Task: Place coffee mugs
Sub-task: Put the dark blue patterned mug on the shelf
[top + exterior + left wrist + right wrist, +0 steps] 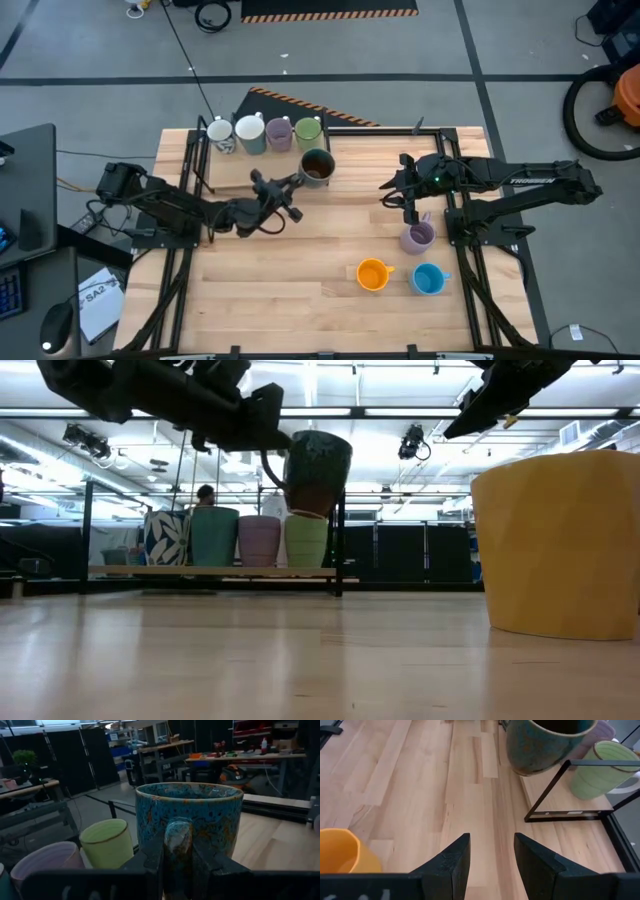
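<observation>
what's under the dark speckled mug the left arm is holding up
Nothing supports it: the left pincer grips the dark mug by its handle, clear of the table. In the low view the green mug stands behind it. Its base is visible.

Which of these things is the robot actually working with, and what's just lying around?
Part of the job:
dark speckled mug, held by the left gripper
four mugs on the rack
lilac mug
orange mug
blue mug

Just lying about:
floor cables
orange vacuum
</observation>
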Controlling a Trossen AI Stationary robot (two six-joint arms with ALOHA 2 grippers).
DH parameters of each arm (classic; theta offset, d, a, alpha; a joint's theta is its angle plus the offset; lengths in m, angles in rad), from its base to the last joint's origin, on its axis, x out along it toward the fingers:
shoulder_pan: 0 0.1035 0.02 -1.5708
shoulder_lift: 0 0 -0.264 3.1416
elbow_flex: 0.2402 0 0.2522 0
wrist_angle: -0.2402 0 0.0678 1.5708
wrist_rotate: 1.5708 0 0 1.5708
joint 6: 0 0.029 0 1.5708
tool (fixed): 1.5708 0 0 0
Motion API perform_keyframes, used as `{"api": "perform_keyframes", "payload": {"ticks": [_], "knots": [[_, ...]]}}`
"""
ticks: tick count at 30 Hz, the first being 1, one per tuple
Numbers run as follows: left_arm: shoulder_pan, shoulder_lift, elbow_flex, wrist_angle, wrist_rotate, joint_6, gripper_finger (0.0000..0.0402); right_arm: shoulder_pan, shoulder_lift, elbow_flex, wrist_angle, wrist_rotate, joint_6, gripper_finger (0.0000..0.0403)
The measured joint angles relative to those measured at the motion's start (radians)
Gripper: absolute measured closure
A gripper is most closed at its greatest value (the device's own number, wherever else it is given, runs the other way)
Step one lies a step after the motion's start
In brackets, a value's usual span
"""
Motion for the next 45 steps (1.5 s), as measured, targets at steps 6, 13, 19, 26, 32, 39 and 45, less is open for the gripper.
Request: {"api": "perform_keyframes", "payload": {"ticks": [6, 13, 19, 26, 32, 39, 45], "knots": [[-0.055, -0.023, 0.0, 0.002, -0.136, 0.073, 0.0344, 0.003, 0.0, 0.0, 0.0, 0.0, 0.006, 0.0245], [-0.024, -0.043, -0.076, 0.025, -0.065, -0.007, 0.0344, 0.003, 0.0, 0.0, 0.008, -0.002, 0.006, 0.0245], [0.036, -0.043, -0.262, 0.354, -0.051, -0.028, 0.0344, 0.003, 0.0, 0.0, 0.016, -0.007, 0.005, 0.0245], [0.143, -0.034, -0.329, 0.379, 0.128, -0.164, 0.0344, 0.003, 0.0, 0.0, 0.035, -0.007, 0.003, 0.0245], [0.193, 0.013, -0.327, 0.379, 0.141, -0.237, 0.0344, 0.003, 0.0, 0.0, 0.035, -0.007, 0.005, 0.0245], [0.207, 0.174, -0.251, 0.419, 0.111, -0.286, 0.0344, 0.002, 0.0, 0.0, 0.035, -0.007, 0.003, 0.0245], [0.204, 0.301, -0.162, 0.507, 0.054, -0.23, 0.0344, 0.003, 0.0, 0.0, 0.032, -0.007, 0.006, 0.0245]]}}
